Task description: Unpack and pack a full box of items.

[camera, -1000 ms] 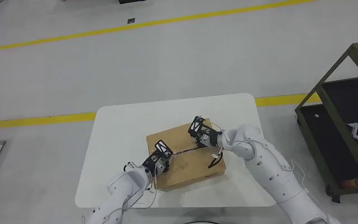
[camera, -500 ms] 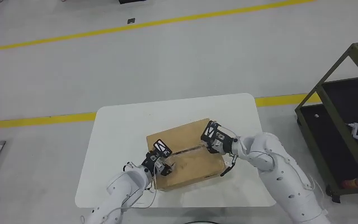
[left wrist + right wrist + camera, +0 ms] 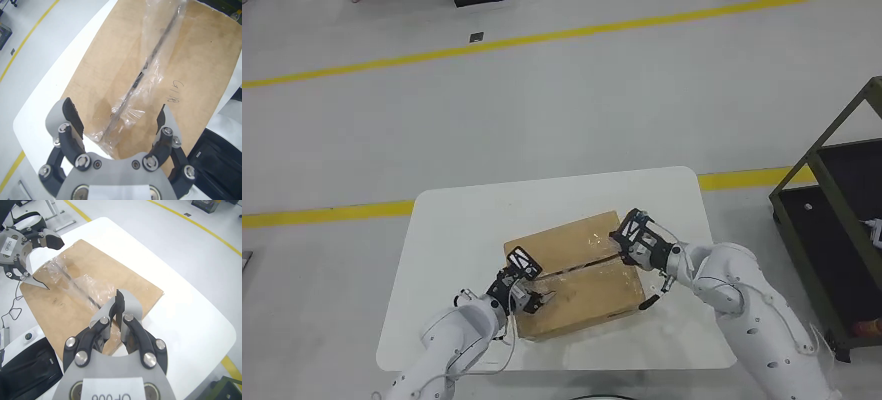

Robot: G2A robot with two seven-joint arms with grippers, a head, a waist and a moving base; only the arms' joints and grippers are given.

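Note:
A closed cardboard box (image 3: 562, 246) lies on the white table (image 3: 452, 260). Crinkled clear tape (image 3: 151, 72) runs along its centre seam and is partly lifted. My left gripper (image 3: 115, 109) stands open just above the near-left end of the seam, straddling the tape end without touching it; it is also in the top view (image 3: 540, 296) and the right wrist view (image 3: 50, 265). My right gripper (image 3: 117, 300) is at the far-right end of the seam (image 3: 620, 255), shut on the bunched clear tape (image 3: 83, 285).
A green cart (image 3: 832, 200) stands on the floor to the right of the table. A black cable (image 3: 652, 290) hangs from the right arm beside the box. Bare table surface (image 3: 189, 313) lies around the box on all sides.
My right gripper has moved from over the right part of the box's seam out to its far-right end. The box has stayed in place. The left gripper has edged a little toward the near-left corner.

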